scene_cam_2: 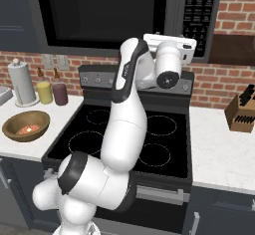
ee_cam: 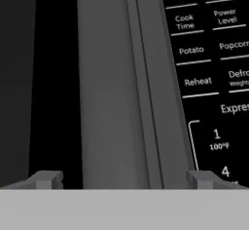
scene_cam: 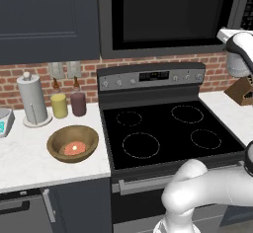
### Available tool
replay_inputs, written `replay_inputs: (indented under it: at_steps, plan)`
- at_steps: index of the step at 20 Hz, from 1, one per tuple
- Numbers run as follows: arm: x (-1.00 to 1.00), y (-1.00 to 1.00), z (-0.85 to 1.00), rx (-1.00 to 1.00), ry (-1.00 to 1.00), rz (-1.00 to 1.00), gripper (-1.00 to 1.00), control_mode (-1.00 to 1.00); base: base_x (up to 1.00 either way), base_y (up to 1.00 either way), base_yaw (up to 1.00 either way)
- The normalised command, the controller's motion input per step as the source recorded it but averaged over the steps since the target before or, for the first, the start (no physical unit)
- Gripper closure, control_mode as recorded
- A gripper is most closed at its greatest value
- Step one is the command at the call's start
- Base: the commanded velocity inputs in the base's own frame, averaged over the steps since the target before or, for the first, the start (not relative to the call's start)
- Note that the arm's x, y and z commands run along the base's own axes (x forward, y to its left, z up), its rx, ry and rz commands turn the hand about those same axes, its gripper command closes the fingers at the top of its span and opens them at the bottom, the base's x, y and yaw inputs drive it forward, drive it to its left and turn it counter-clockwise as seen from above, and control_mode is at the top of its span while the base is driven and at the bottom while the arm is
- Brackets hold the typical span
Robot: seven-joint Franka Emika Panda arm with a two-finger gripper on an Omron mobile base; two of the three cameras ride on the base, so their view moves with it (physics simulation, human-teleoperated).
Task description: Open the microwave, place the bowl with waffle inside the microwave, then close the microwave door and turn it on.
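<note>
microwave (scene_cam: 168, 15): mounted above the stove (scene_cam: 168, 128), door shut, black glass front
bowl (scene_cam: 72, 143): on the white counter (scene_cam: 29, 163), just left of the stove
waffle (scene_cam: 74, 148): lying inside the bowl
paper towel roll (scene_cam: 32, 98): upright, behind the bowl and to its left
two jars (scene_cam: 68, 104): yellow and dark red, side by side, behind the bowl
knife block (scene_cam: 240, 91): right of the stove, by the brick wall
arm (scene_cam: 207, 192): rises in front of the stove

Base views flanking stove (scene_cam: 168, 128); hand view near microwave door (ee_cam: 112, 78).
</note>
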Motion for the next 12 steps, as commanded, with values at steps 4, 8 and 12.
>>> replay_inputs:
  at_steps: [4, 8, 12]
  plan:
    - [0.07, 0.0, 0.0, 0.0, 0.0, 0.0, 1.0, -1.0, 0.0, 0.0, 0.0]
    - [0.0, 0.0, 0.0, 0.0, 0.0, 0.0, 1.0, -1.0, 0.0, 0.0, 0.0]
    - [-0.06, 0.0, 0.0, 0.0, 0.0, 0.03, 1.0, -1.0, 0.0, 0.0, 0.0]
